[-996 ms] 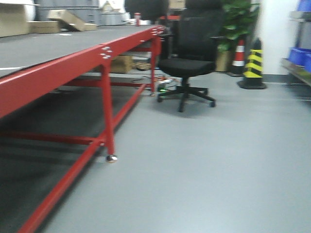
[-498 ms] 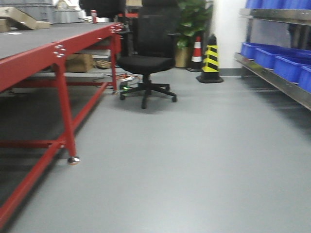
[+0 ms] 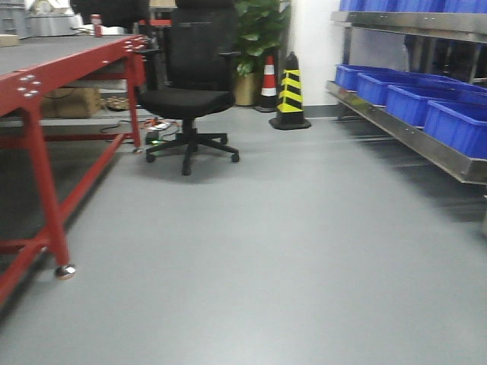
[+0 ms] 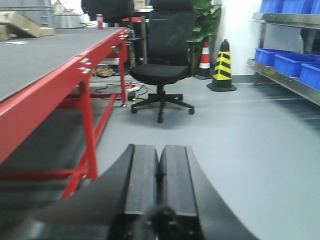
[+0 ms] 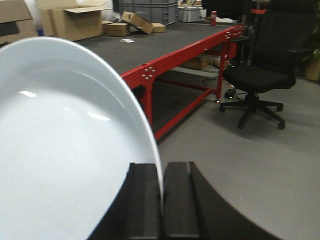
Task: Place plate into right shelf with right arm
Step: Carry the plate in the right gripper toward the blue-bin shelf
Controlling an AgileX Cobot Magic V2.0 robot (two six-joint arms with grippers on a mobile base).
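Right end effector (image 5: 161,172) pinches the plate (image 5: 65,150) at its rim (left end effector (image 4: 160,152) closed, empty).

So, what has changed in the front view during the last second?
The front view has swung to the right: the red table, the office chair and the striped cone slid left in the picture, and the right shelf with its blue bins came well into view. The objects themselves look unmoved. No grasp or release shows.
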